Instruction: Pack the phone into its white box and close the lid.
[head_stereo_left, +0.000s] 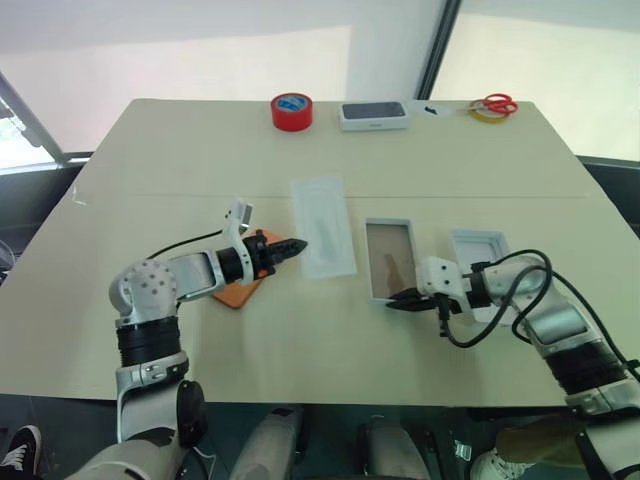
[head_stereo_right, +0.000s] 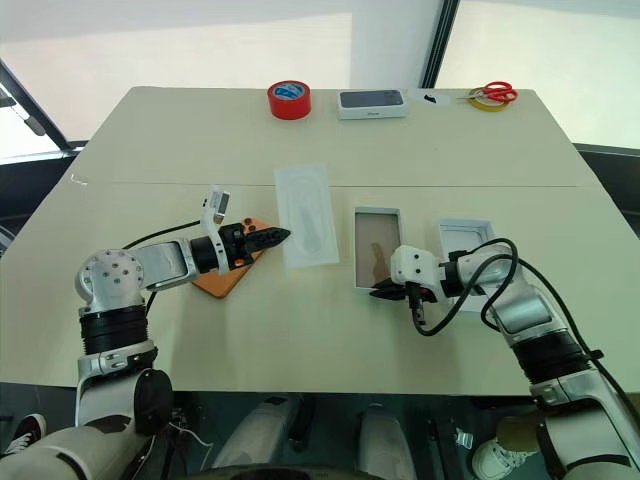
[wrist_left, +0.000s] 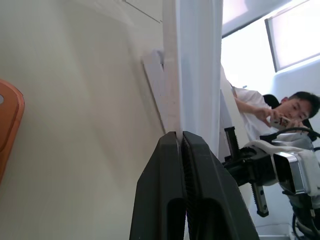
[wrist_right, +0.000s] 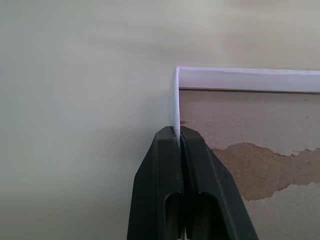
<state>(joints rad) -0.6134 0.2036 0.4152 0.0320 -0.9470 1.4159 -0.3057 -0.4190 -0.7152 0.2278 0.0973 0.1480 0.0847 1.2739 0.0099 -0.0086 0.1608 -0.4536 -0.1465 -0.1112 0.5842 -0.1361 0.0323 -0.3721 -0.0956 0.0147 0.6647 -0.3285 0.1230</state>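
The right gripper (wrist_right: 179, 131) pinches the near wall of the white box (head_stereo_left: 388, 259); the left gripper (head_stereo_left: 297, 246), clenched, grasps the lid (head_stereo_left: 322, 226).

Beige table (head_stereo_left: 150, 150) w/ phone (head_stereo_left: 240, 292), lid (head_stereo_left: 322, 226), white box (head_stereo_left: 389, 259), tape roll (head_stereo_left: 292, 111), scissors (head_stereo_left: 499, 103)

We've got a red tape roll (head_stereo_left: 292, 110), a closed white box with a dark top (head_stereo_left: 373, 115) and red-handled scissors (head_stereo_left: 497, 104) at the counter's (head_stereo_left: 180, 150) far edge, well beyond the fingers. A white moulded insert (head_stereo_left: 478, 255) sits just behind the right fingers.
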